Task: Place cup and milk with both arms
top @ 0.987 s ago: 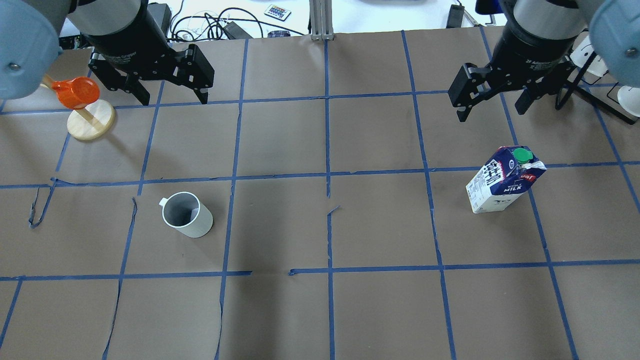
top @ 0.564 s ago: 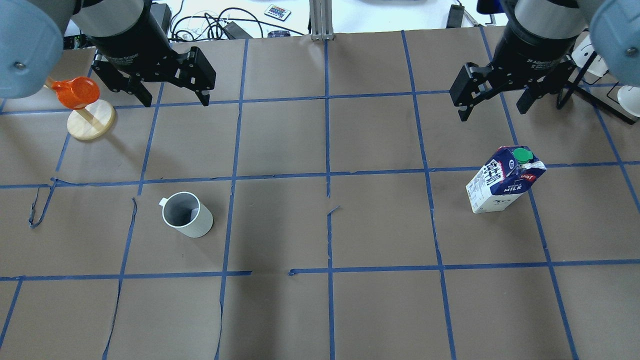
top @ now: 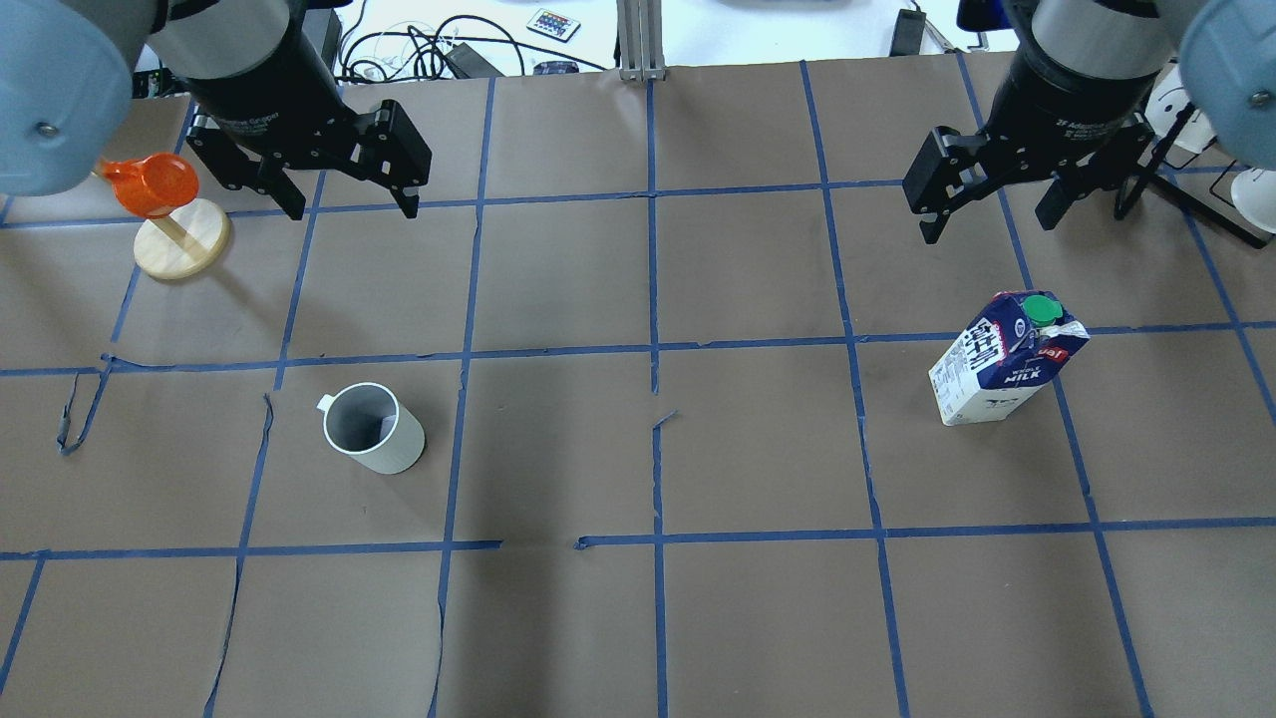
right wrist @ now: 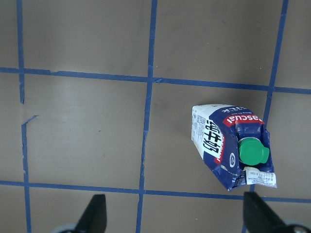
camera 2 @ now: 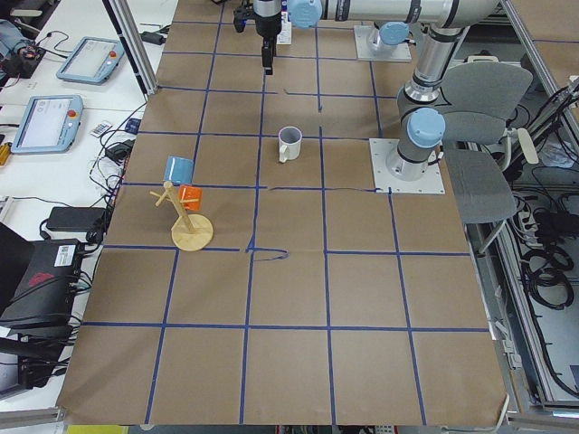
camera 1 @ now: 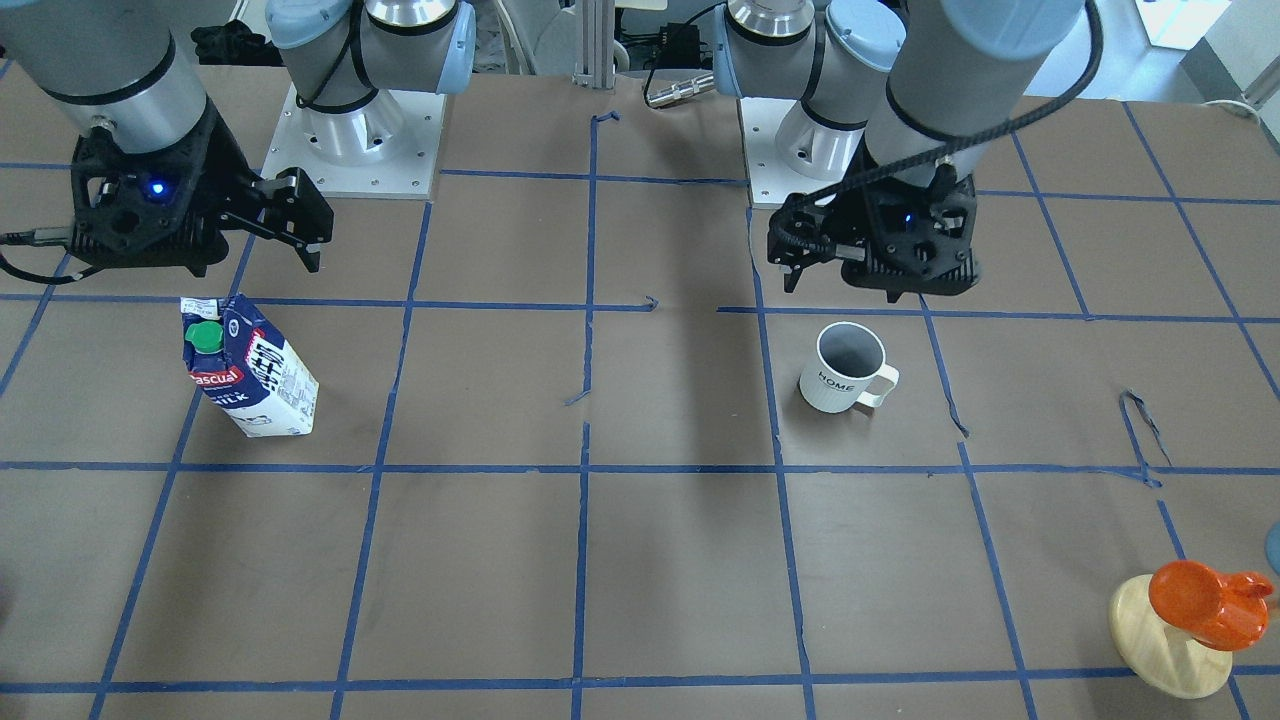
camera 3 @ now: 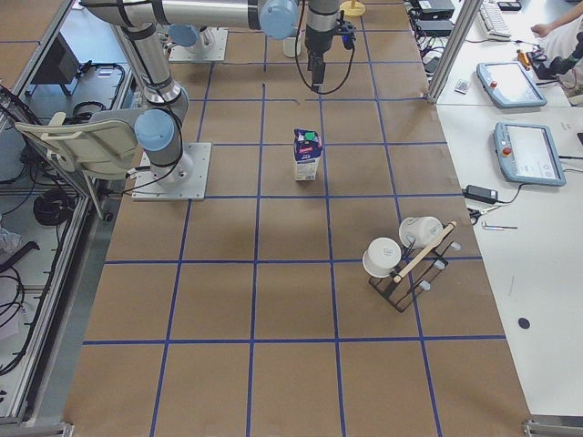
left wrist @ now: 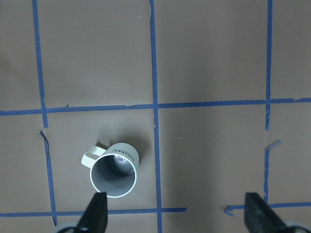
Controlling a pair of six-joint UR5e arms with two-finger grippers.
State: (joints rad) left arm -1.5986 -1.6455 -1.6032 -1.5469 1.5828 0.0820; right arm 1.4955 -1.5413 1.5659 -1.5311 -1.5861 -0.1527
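The left tool, fingers apart and empty, hangs high over the white HOME mug, which stands upright toward the surface's left edge. The right tool, likewise spread, hangs above the Pascual milk carton near the right edge. Both tools have crept slightly closer; neither object has moved, so the approach is likely just beginning.

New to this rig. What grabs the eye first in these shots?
Two black pincers hang open above the brown table taped in a blue grid: the left pincer on the side of the white smooth ceramic mug marked HOME, the right pincer on the side of the dark blue and white gable-top milk carton with a green cap. Mug and carton stand upright, far apart, untouched. An orange glossy cup on a wooden stand sits far left.
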